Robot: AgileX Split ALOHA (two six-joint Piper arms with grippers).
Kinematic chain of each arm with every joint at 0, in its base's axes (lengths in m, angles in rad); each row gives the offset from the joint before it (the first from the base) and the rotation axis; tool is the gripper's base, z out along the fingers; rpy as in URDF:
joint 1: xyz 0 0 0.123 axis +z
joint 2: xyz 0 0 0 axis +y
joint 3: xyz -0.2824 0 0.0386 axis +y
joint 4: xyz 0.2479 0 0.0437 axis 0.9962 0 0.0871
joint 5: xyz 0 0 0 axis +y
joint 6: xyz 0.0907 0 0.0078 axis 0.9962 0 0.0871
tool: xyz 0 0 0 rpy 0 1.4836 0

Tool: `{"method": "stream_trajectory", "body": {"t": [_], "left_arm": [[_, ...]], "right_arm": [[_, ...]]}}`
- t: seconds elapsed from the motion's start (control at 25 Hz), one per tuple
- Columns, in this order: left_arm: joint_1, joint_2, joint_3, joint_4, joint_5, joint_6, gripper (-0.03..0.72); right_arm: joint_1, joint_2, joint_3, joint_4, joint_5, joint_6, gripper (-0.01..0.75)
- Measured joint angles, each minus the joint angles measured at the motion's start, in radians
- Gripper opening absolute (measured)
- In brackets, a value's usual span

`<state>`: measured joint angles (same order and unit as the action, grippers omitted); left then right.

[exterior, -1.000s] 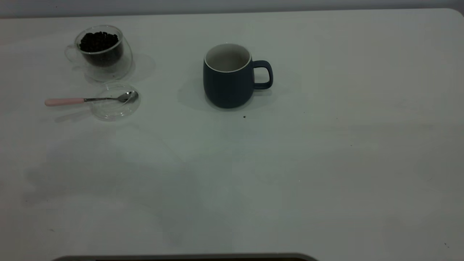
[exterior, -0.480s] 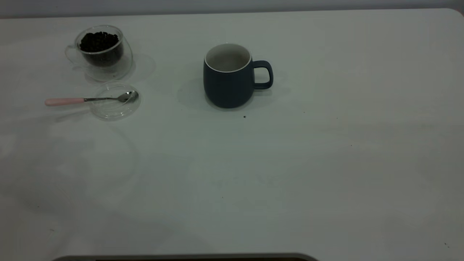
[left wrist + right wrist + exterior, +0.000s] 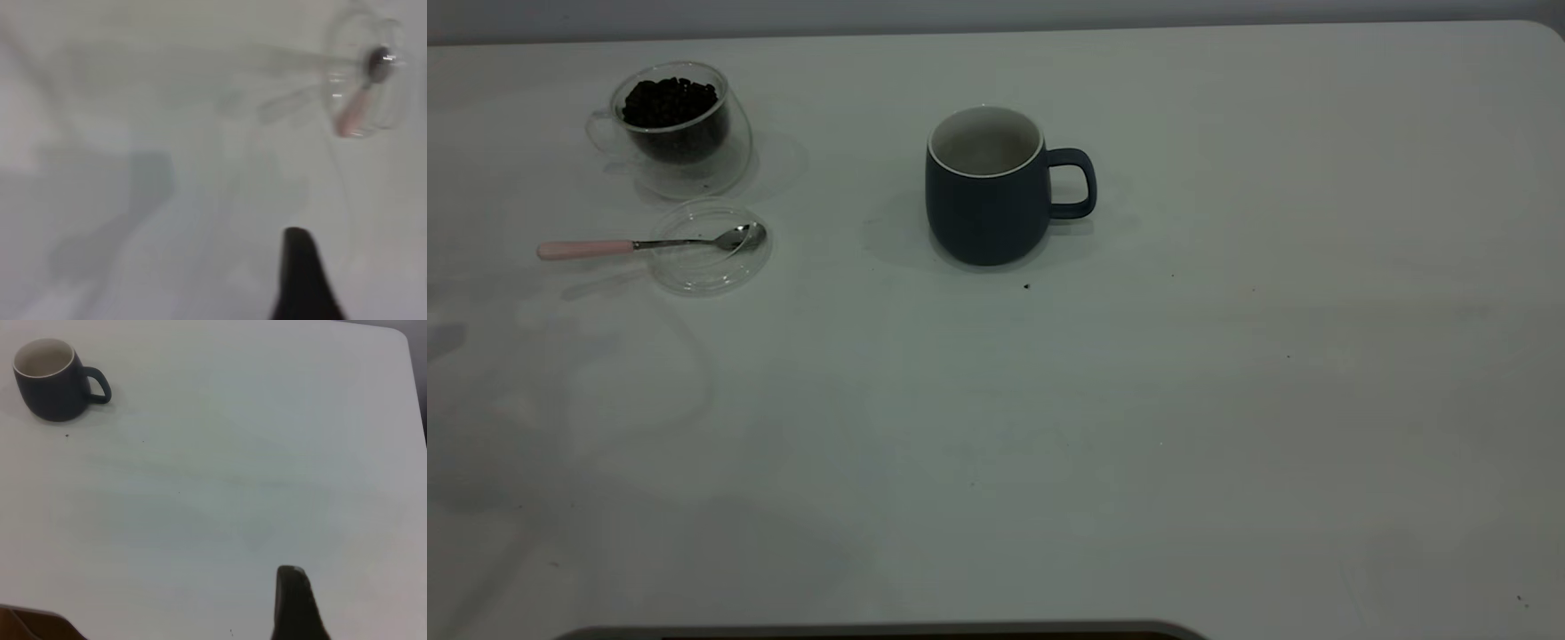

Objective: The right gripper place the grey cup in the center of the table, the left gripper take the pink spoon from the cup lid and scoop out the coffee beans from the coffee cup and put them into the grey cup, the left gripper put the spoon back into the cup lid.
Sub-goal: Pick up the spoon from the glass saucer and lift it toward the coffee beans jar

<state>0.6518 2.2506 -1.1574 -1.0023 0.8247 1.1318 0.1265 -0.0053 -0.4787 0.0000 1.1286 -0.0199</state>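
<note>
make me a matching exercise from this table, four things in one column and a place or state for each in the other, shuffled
Things:
1. grey cup
2. pink spoon
3. coffee beans
4. cup lid

Places or states:
A. heaped inside the clear coffee cup
B. flat on the table, just in front of the glass cup
C. upright, white inside looks empty
D. bowl on the glass disc, handle sticking out past it

Pairs: 1-C, 2-D, 3-A, 4-B

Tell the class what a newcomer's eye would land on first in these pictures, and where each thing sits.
The grey cup stands upright and empty near the middle of the white table, handle toward the right arm's side. At the far left, the coffee cup holds dark coffee beans. Just in front of it, the pink spoon rests with its bowl in the cup lid.
</note>
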Motion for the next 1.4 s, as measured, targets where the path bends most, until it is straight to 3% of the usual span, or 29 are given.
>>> {"method": "stream_trajectory", "body": {"t": [0.08, 0.2, 0.52, 0.84, 1.4], "left_arm": [[0.0, 0.018, 0.0, 0.001, -0.025, -0.01, 0.612], [0.0, 0.03, 0.0, -0.001, -0.047, 0.002, 0.647], [-0.016, 0.044, 0.0, -0.118, -0.08, 0.047, 0.594], [-0.118, 0.076, 0.0, -0.139, -0.083, 0.095, 0.593], [-0.183, 0.146, 0.0, -0.235, -0.099, 0.121, 0.593]], "right_arm": [[0.0, 0.0, 0.0, 0.0, 0.0, 0.0, 0.497], [0.0, 0.0, 0.0, 0.006, 0.0, 0.0, 0.497], [0.0, 0.0, 0.0, 0.006, 0.0, 0.0, 0.497], [0.0, 0.0, 0.0, 0.006, 0.0, 0.0, 0.497], [0.0, 0.0, 0.0, 0.006, 0.0, 0.0, 0.497]]}}
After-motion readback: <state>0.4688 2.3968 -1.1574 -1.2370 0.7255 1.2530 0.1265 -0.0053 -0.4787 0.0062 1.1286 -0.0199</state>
